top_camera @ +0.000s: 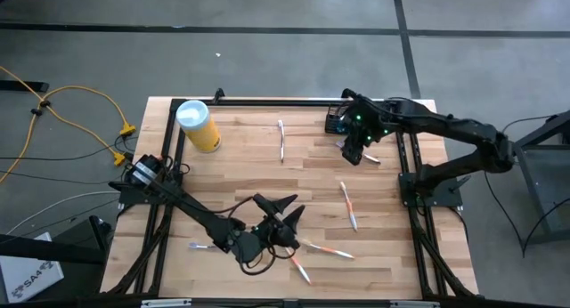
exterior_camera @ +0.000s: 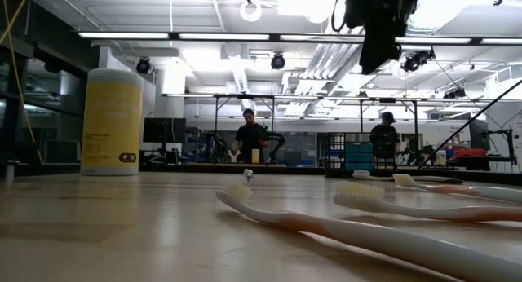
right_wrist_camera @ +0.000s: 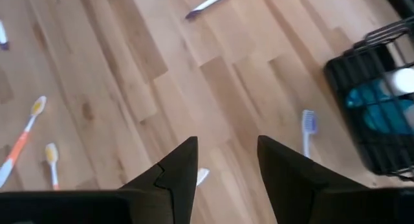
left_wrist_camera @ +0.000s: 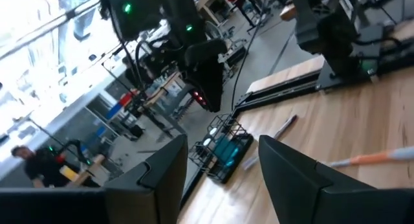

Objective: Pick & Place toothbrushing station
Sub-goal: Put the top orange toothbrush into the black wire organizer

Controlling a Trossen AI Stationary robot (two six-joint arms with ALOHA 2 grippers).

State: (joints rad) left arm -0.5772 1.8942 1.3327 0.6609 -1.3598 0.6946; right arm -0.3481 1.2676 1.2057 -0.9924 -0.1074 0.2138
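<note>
While the wooden bench (top_camera: 294,174) carries scattered toothbrushes (top_camera: 348,206), the toothbrushing station (top_camera: 337,122) sits at its far right corner; the right pincer (top_camera: 356,153) hovers beside it, open and empty, and the left pincer (top_camera: 283,210), also open and empty, is over the bench's near half.

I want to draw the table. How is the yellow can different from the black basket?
The yellow canister is round, solid and stands upright with a white lid; the black wire basket is boxy, see-through mesh, open on top. The canister stands at the table's far left corner with no arm near it; the basket sits at the far right, beside the right gripper, with something teal inside. Both rest on the wooden table, along its far edge.
</note>
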